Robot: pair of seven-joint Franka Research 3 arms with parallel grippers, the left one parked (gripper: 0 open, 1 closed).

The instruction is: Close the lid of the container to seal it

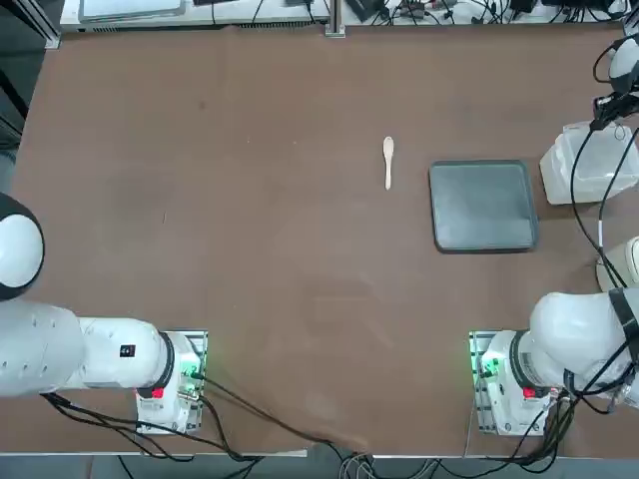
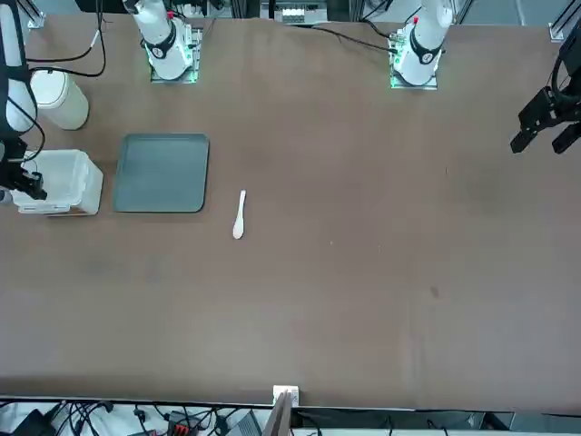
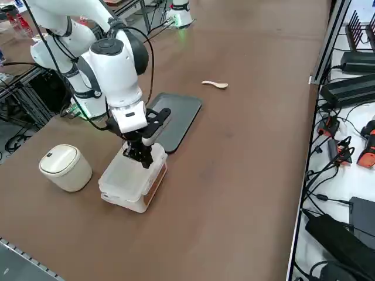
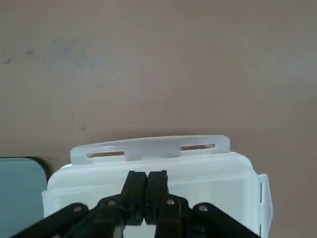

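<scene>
The right hand (image 4: 147,173), closed on nothing, is over the lid (image 4: 208,181); the plastic looks light, slick and springy, best pressed at its edge flaps (image 4: 153,148).

In the top view, the right arm's wrist and cables cover part of the translucent white lidded container (image 1: 591,168), and the right edge cuts off the round cream canister (image 1: 621,261). The front view's left edge cuts off part of the right arm (image 2: 13,91). In the right wrist view, the right gripper (image 4: 147,174) hides the middle of the lid (image 4: 208,181), and the dark grey tray (image 4: 19,191) is only partly in the picture.
</scene>
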